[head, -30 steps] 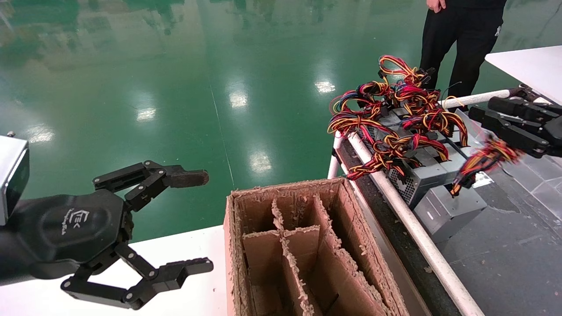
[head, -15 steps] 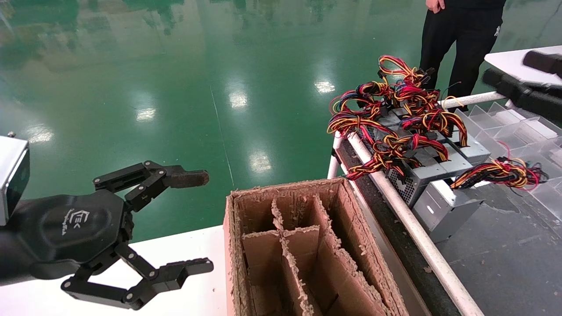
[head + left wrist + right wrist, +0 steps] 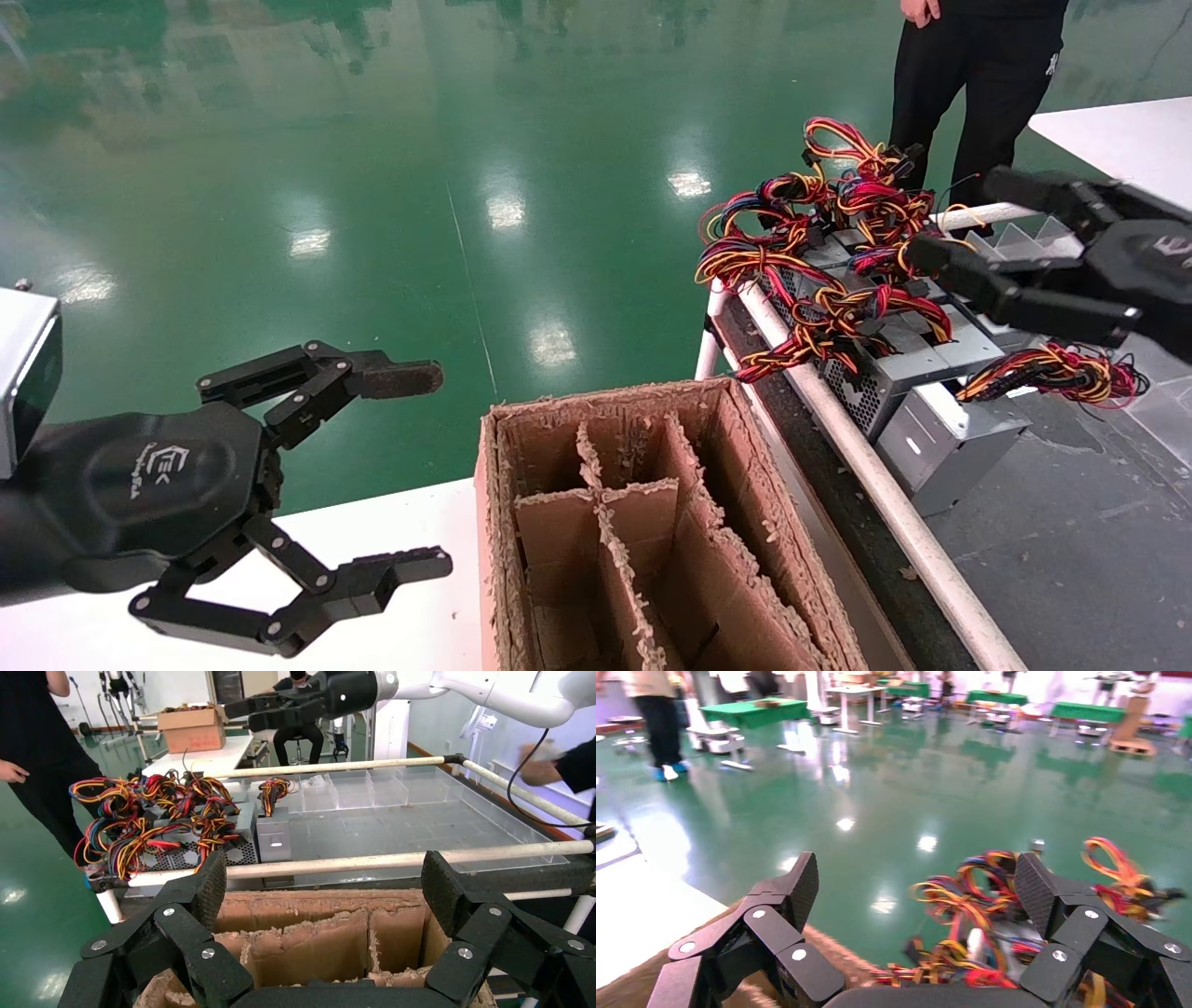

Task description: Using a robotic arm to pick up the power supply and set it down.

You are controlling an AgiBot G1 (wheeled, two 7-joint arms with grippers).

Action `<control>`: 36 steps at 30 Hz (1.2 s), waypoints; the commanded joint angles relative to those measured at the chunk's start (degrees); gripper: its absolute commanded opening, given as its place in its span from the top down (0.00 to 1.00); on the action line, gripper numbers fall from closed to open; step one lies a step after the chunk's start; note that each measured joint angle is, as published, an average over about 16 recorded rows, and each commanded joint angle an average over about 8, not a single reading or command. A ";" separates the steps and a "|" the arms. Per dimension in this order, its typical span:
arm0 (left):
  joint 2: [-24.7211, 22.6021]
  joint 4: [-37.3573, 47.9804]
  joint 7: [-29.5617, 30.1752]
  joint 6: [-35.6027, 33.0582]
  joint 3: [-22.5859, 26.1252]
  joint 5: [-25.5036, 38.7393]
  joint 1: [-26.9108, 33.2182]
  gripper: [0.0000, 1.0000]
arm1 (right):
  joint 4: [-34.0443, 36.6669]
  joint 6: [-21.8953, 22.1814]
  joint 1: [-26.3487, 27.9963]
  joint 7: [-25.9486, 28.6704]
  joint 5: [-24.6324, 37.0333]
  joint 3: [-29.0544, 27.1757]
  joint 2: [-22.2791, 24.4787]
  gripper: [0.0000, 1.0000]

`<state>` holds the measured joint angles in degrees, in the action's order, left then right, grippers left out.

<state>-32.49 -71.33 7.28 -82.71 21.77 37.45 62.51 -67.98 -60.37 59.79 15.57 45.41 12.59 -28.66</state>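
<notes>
While the power supply (image 3: 950, 438) lies beside the stacked units (image 3: 866, 308), we see the right gripper (image 3: 964, 219) spread empty above them; left gripper (image 3: 424, 466) hangs open beside the cardboard box (image 3: 652, 522).

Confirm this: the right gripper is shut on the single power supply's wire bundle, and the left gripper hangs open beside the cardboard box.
Not quite. The head view shows the right gripper open and empty above the grouped supplies; the power supply and its wire bundle lie free on the tray. The left gripper does hang open beside the cardboard box.
</notes>
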 commanded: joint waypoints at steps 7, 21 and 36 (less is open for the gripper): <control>0.00 0.00 0.00 0.00 0.00 0.00 0.00 0.00 | -1.09 -4.93 0.35 -0.94 -0.69 0.67 -1.24 0.00; 0.00 0.00 0.00 0.00 0.00 0.00 0.00 0.00 | -3.01 -13.60 0.95 -2.59 -1.91 1.84 -3.42 0.00; 0.00 0.00 0.00 0.00 0.01 0.00 0.00 0.00 | -5.05 -22.84 1.60 -4.35 -3.20 3.09 -5.74 0.00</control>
<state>-32.49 -71.33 7.27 -82.70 21.78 37.45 62.51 -72.98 -83.00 61.37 11.26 42.24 15.65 -34.34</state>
